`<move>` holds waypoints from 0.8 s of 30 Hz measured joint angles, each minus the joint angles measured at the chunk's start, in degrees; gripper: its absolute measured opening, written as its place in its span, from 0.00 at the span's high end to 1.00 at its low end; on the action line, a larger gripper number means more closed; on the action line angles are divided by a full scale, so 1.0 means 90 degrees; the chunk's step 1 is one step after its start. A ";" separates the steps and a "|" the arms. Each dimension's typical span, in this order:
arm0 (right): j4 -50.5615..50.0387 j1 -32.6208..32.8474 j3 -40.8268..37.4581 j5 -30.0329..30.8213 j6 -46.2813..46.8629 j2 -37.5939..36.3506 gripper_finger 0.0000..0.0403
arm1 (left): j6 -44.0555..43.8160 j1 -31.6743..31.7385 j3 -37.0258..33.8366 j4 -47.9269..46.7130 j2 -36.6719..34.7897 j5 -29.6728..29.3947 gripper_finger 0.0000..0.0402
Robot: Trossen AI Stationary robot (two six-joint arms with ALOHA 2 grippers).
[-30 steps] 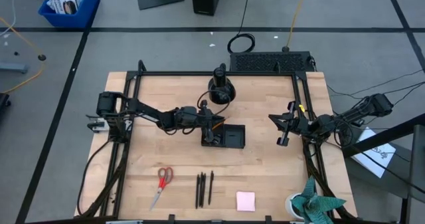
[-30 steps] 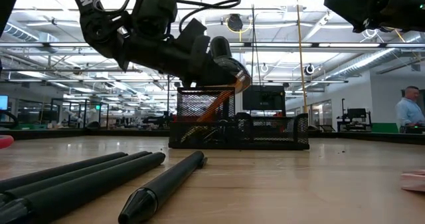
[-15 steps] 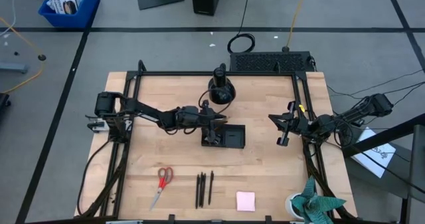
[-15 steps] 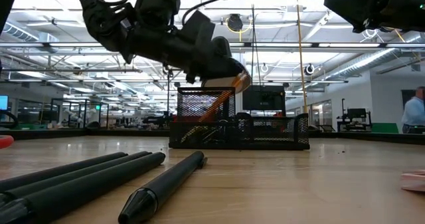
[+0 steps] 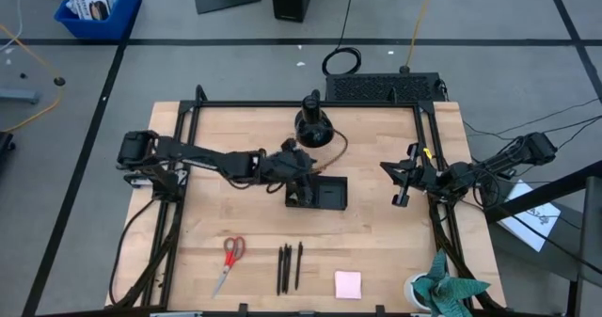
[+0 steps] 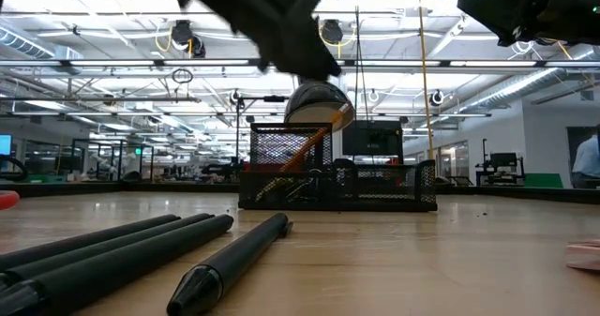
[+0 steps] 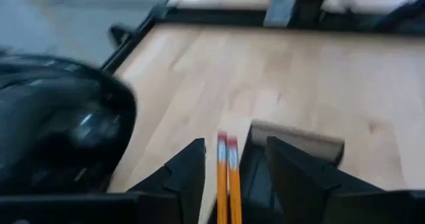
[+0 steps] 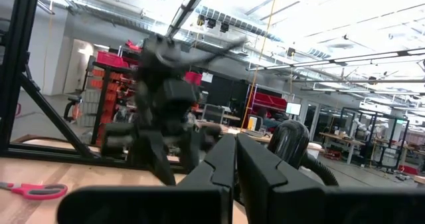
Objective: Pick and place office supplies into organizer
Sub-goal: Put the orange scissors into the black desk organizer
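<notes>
Above the black organizer (image 5: 317, 193), left gripper (image 5: 303, 166) hovers with fingers apart — two orange pencils (image 7: 228, 177) between them, just released. Right gripper (image 5: 398, 193) waits at table's edge — fingers closed, empty.
</notes>
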 joint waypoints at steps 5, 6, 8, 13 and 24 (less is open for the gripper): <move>-0.0004 0.0000 -0.0001 0.0009 -0.0040 -0.0002 0.98 | -0.1480 -0.1053 0.1748 -0.3252 0.0254 -0.1459 0.63; -0.0038 0.0000 -0.0001 0.0006 -0.0074 0.0000 0.98 | -0.2054 -0.1281 0.2002 -0.3671 0.0365 -0.1533 0.63; -0.0054 0.0000 -0.0001 0.0007 -0.0110 -0.0003 0.98 | -0.3009 -0.1738 0.2464 -0.4125 0.0639 -0.1529 0.63; -0.0072 0.0000 0.0001 0.0006 -0.0100 -0.0007 0.98 | -0.4301 -0.2883 0.3396 -0.4285 0.1527 -0.1611 0.63; -0.0115 0.0001 -0.0001 -0.0025 0.0478 -0.0005 0.98 | -0.6860 -0.3902 0.4093 -0.5608 0.2647 -0.1457 0.63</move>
